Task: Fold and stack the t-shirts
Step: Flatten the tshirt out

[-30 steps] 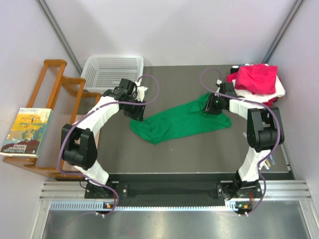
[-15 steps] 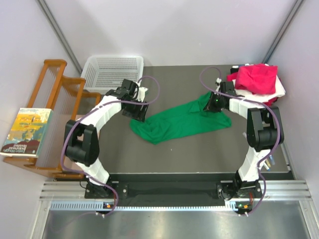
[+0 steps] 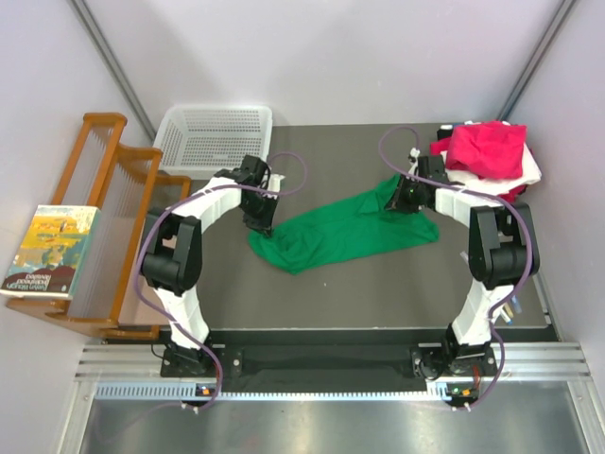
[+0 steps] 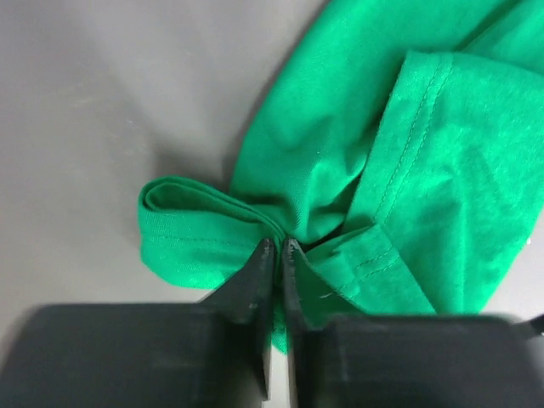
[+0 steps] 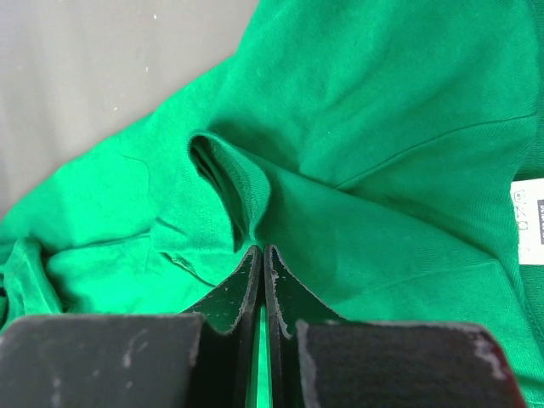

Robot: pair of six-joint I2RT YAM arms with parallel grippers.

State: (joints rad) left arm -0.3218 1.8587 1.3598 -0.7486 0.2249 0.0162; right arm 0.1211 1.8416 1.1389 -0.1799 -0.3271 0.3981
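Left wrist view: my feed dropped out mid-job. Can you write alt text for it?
The left gripper is closed on a bunched fold of the green t-shirt, its black jaws nearly touching with cloth pinched at the tips. The rest of the shirt spreads up and to the right over the dark grey table, with a stitched hem edge showing.

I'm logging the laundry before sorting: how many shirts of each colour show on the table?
green shirt: 1
pink shirt: 1
white shirt: 1
red shirt: 1
Total: 4 that show; the heap in the far right corner may hide more.
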